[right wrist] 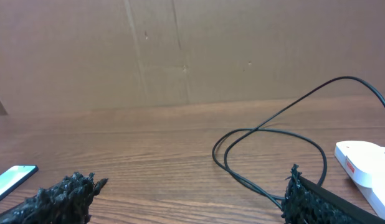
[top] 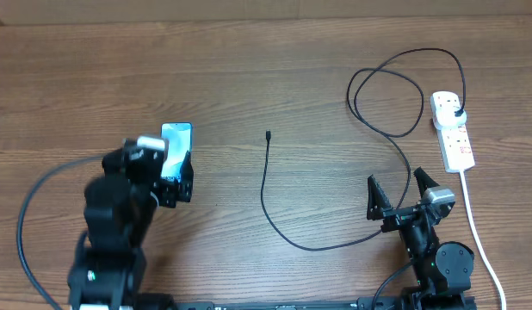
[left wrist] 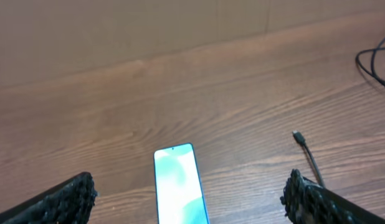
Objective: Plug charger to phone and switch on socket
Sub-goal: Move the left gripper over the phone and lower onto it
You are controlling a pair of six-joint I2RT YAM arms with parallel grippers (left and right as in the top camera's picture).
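progress: early, nothing plugged yet | phone (top: pixel 176 136) flat at table (top: pixel 249 69) 9 o'clock, under left gripper (left wrist: pixel 189 183), which is wide open and empty | charger tip (top: pixel 269 134) loose at phone's 3 o'clock, well apart | plug (top: pixel 456 113) in socket (top: pixel 454 142) at 2 o'clock, switch unreadable | right gripper (top: pixel 395 178) spread, empty, 5 o'clock | left: connect tip, flip switch
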